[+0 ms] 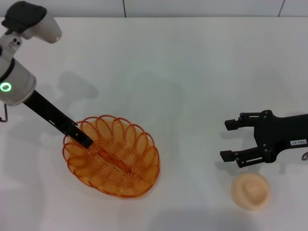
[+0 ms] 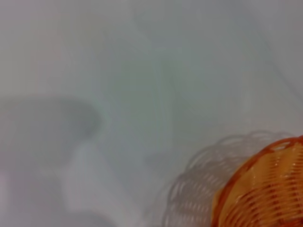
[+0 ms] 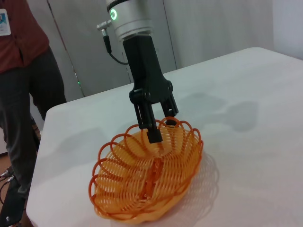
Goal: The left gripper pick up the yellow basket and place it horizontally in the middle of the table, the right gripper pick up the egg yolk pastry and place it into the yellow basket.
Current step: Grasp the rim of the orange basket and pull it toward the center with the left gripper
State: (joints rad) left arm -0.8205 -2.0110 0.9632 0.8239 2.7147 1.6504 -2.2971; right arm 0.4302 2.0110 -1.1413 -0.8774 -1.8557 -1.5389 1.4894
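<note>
The yellow basket point(image 1: 111, 155) lies on the white table point(image 1: 183, 86) at the front left, its long axis running diagonally. My left gripper point(image 1: 81, 137) is at the basket's back-left rim. In the right wrist view its fingers point(image 3: 150, 126) straddle the rim, one inside and one outside, open around the wire of the basket point(image 3: 142, 184). The left wrist view shows only a corner of the basket point(image 2: 265, 194). The egg yolk pastry point(image 1: 250, 191) sits at the front right. My right gripper point(image 1: 228, 140) is open and empty, just behind and to the left of the pastry.
A person point(image 3: 23, 94) stands beyond the table's left edge, seen in the right wrist view. The table's back edge point(image 1: 159, 17) meets a grey wall. Bare white table lies between the basket and my right gripper.
</note>
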